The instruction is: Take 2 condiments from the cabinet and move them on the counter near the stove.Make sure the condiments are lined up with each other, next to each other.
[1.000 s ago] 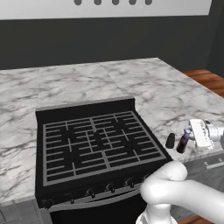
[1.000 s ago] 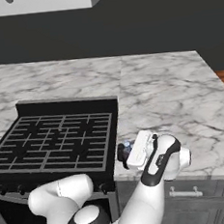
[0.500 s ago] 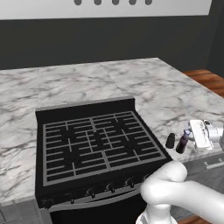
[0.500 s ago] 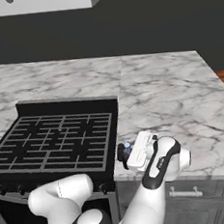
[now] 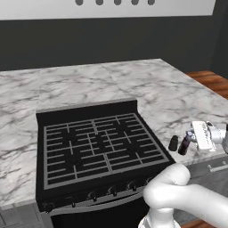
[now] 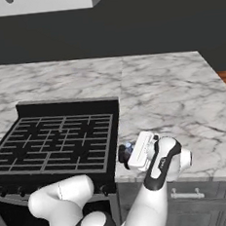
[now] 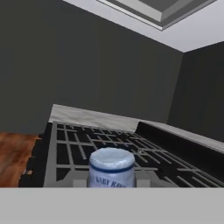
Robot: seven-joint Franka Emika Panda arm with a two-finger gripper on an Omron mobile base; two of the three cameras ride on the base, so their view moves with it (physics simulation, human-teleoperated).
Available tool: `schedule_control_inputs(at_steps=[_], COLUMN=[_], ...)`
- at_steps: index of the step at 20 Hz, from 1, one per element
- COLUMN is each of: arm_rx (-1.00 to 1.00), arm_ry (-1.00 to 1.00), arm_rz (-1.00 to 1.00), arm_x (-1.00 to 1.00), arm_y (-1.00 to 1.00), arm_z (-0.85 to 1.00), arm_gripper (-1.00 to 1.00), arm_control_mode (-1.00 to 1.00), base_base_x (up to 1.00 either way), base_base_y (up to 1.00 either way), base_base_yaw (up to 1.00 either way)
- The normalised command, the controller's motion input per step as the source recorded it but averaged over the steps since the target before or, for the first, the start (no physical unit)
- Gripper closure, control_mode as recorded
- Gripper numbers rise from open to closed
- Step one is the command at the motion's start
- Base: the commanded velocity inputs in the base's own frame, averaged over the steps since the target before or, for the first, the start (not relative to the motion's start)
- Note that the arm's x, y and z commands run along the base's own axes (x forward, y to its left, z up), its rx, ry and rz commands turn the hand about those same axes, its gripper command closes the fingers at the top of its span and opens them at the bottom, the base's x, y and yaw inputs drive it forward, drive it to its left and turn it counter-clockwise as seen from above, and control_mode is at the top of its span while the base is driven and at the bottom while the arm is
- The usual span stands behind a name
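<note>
Left base view: one stove [image 5: 100, 149]; two condiments on the counter [image 5: 178, 100] just right of it, the black shaker [image 5: 173, 143] beside the sauce bottle [image 5: 185, 144]. The gripper [image 5: 192, 137] meets the bottle; grip state cannot be determined.

Right base view: one blue cap [image 6: 128, 146] visible.

Hand view: one bottle [image 7: 111, 167] directly ahead.

veined marble counter [image 5: 133, 84]; matt grey cast stove grates [image 5: 100, 147].

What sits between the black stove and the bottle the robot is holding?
In the left base view, a short black shaker stands on the marble counter between black stove and dark sauce bottle.
</note>
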Motion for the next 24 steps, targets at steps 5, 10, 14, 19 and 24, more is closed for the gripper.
schedule_control_inputs(at_steps=[5,10,14,19,24], arm_rx=[0.00,0.00,0.00,0.00,0.00], arm_ry=[0.00,-0.01,-0.02,-0.04,-0.02], arm_rz=[0.00,0.00,0.00,0.00,0.00], arm_x=[0.04,0.00,0.00,0.00,0.00], arm_y=[0.00,0.00,0.04,0.10,0.07], arm_z=[-0.01,-0.03,-0.01,0.00,-0.03], arm_gripper=[1.00,1.00,1.00,1.00,1.00], arm_control_mode=[-1.00,-1.00,-1.00,-1.00,-1.00], base_base_x=[0.00,0.00,0.00,0.00,0.00], base_base_y=[0.00,0.00,0.00,0.00,0.00], base_base_yaw=[0.00,0.00,0.00,0.00,0.00])
